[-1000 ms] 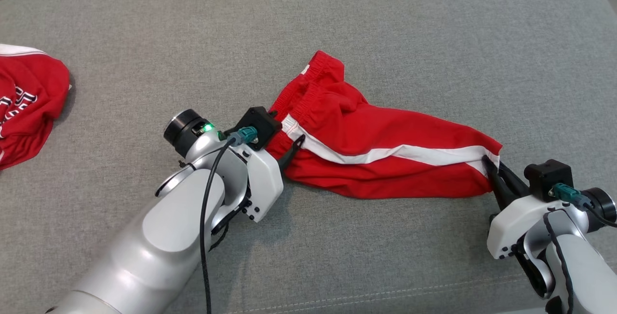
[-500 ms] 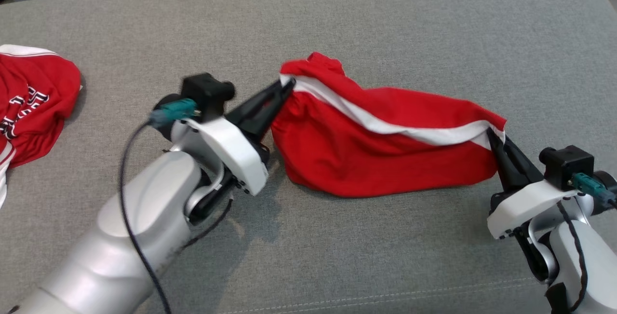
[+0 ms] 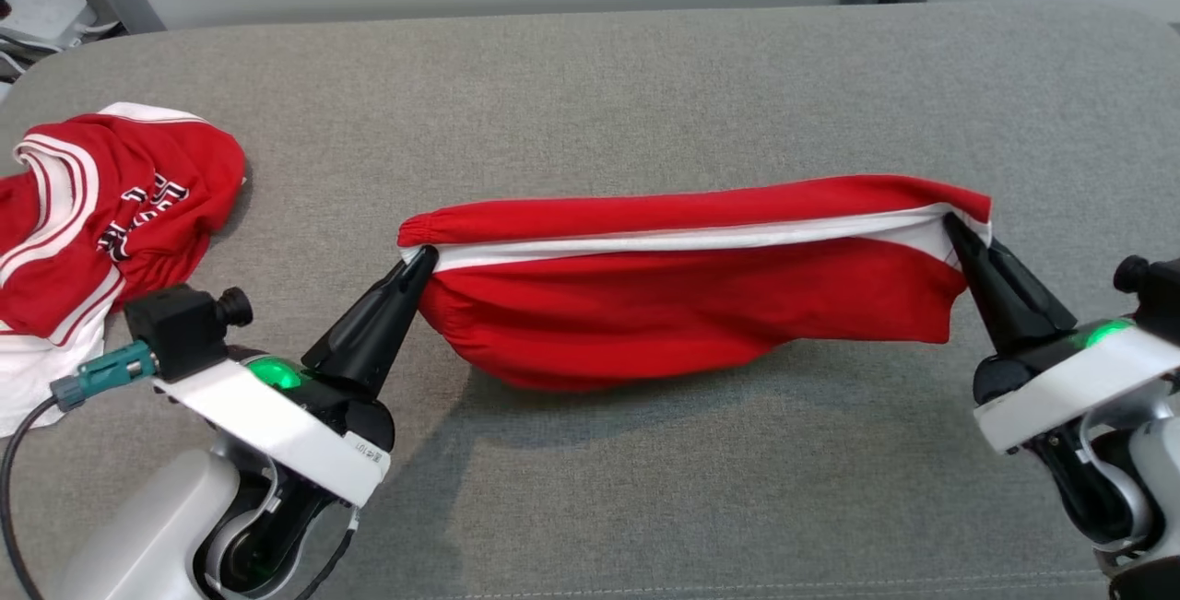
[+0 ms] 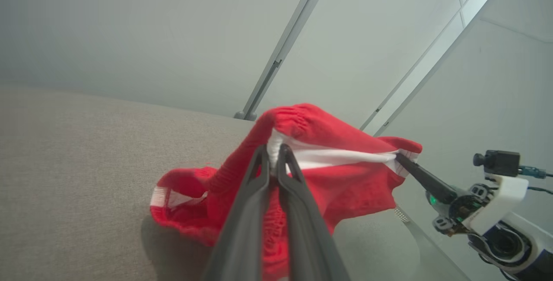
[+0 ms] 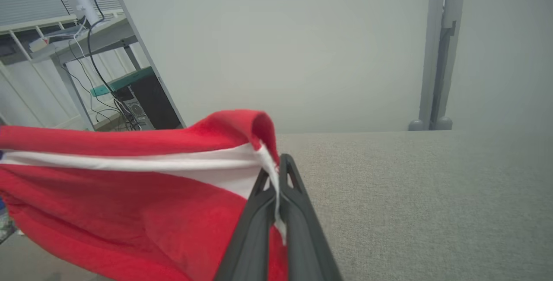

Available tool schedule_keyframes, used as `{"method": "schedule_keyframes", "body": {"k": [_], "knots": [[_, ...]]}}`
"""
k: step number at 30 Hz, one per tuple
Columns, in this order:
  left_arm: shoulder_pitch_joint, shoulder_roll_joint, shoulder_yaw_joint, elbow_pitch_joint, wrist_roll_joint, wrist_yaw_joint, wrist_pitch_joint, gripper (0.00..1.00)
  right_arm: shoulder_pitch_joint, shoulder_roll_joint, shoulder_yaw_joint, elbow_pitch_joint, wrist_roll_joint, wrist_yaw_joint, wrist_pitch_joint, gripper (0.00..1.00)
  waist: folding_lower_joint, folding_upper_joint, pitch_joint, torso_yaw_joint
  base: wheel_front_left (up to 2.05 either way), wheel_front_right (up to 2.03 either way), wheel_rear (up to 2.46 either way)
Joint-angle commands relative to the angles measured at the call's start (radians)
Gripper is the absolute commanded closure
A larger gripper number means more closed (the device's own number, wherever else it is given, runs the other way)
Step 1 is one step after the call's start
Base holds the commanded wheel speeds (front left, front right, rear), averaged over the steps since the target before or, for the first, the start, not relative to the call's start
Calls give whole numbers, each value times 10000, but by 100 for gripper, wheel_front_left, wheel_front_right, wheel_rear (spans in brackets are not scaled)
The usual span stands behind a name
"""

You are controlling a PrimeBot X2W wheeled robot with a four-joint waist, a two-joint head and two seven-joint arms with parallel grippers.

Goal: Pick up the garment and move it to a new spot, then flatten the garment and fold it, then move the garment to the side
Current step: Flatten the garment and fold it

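shorts held up between both grippers

head view: the red shorts (image 3: 682,305), white stripe along the top, hang in a long band across the middle above the grey cushion (image 3: 645,93). the left gripper (image 3: 419,261) comes in from 8 o'clock with its fingers pressed together on the gathered waistband end. the right gripper (image 3: 951,224) comes in from 4 o'clock, pinched onto the stripe at the other end. the band's belly sags toward the cushion over a shadow; whether it touches cannot be told. a red and white jersey (image 3: 120,213) lies crumpled at 9 o'clock, well apart from the shorts.

left wrist view: the left gripper (image 4: 272,150) points to 12 o'clock, its fingers clamped on white cloth just under the elastic edge. the right gripper (image 4: 399,157) shows at 3 o'clock, its tip on the far end of the shorts (image 4: 350,181).

right wrist view: the right gripper (image 5: 277,166) is closed on a thin white hem, and the shorts (image 5: 129,203) spread away toward 9 o'clock.
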Motion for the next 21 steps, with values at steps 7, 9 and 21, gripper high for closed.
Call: {"method": "schedule_keyframes", "body": {"k": [7, 9, 21], "knots": [[-432, 794, 1184, -1885, -1074, 88, 333, 100, -67, -1189, -512, -1935, 2626, -2, 1370, 100, -1, 0, -1072, 1, 0, 0, 0], [-499, 953, 1188, -2069, -1150, 207, 589, 100, -97, -1554, -396, -1903, 2605, -2, 1965, 100, -1, 0, -1372, -72, 0, 0, 0], [786, 454, 67, -194, -543, 270, 221, 100, 555, -396, 1617, 498, 1808, -2, 1970, 56, -1, 0, -962, -62, 0, 0, 0]]}}
